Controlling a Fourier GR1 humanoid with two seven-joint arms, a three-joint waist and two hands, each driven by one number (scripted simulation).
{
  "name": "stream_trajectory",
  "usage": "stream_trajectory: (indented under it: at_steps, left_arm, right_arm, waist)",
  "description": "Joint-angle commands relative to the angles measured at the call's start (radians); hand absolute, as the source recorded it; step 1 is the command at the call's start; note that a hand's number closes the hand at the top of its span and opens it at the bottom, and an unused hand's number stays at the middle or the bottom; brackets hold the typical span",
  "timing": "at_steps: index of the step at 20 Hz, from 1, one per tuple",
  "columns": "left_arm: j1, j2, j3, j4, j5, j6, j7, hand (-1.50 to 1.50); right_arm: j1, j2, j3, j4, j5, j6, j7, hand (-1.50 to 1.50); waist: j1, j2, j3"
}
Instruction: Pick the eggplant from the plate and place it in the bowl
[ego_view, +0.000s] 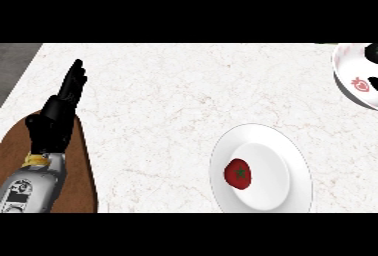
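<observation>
White marble desk (162, 100), pale with thin veins, under the whole scene. White plate (288, 150) near the lower right, round and shallow. On the plate, left of its middle, a small red round thing with a green star-shaped stem (238, 173). Looks more like a tomato than an eggplant, yet the only thing on the plate, so most likely the task's thing. Lies flat on the plate, touched by nothing.

White bowl (341, 75) at the upper right corner, cut by the edge of the view. A red mark and some dark shapes on its inner wall, too small to name. No thing from the plate visible inside, as far as the part in view shows. Well apart from the plate, with bare marble between.

Left hand (68, 95) black, at the far left of the view, fingers straight and pointing up, grasping nothing. Resting there, well apart from the plate and from the bowl. Grey forearm (33, 185) below it, over a brown rounded surface (81, 170) at the lower left corner. Right hand absent from the view.

Judging from this: nothing done yet. Not picked, not lifted, not moved toward the bowl. Left to do: reach to the plate, close around the red thing, lift, carry to the upper right, release inside the bowl.
</observation>
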Motion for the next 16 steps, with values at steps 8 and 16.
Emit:
stream_trajectory:
  at_steps: [8, 16]
  left_arm:
    - [0.026, -0.028, -0.010, -0.003, -0.005, 0.008, -0.031, 0.00]
    - [0.024, -0.004, 0.025, 0.021, -0.003, -0.008, -0.023, 0.00]
  right_arm:
    - [0.072, -0.018, -0.217, -0.053, -0.193, 0.090, -0.299, -1.50]
    - [0.138, -0.050, -0.338, -0.027, -0.294, 0.248, -0.434, -1.50]
  waist:
    - [0.000, 0.003, 0.002]
    - [-0.029, -0.015, -0.004]
